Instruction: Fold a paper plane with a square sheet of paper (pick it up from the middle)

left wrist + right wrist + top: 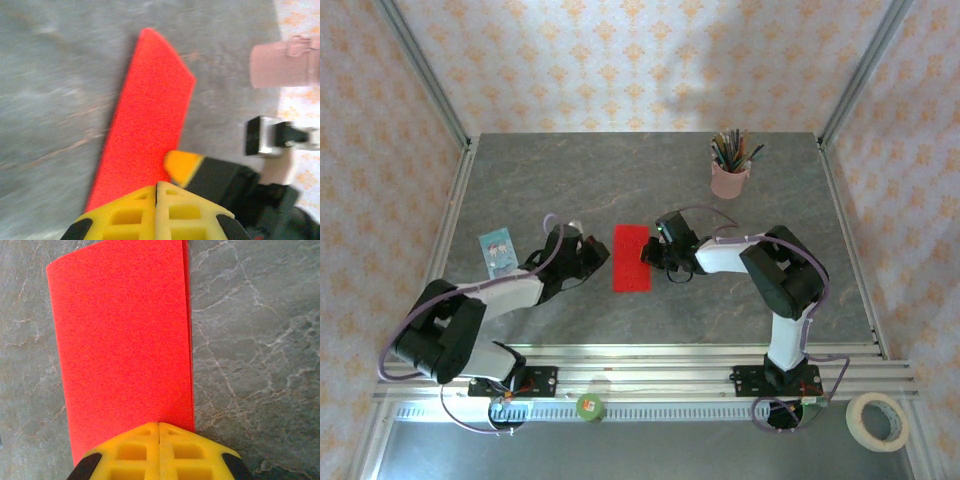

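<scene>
Red square sheet of paper (631, 257) found folded to a narrow strip, flat on worktop (570, 180), well apart from pink pencil cup (729, 178), toward its near-left. Jaws of left gripper (156, 187) and right gripper (159, 426) closed together at opposite long edges, no hold evident. Judged thin, light, limp, easily creased; best pinched mid-edge.

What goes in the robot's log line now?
left gripper: shut | right gripper: shut | red paper: folded narrow, flat on table between them

Top camera high behind arm bases (517, 381), looking down on whole table (570, 170). Wrist cameras close, opposite sides; all share red sheet (631, 257).
</scene>
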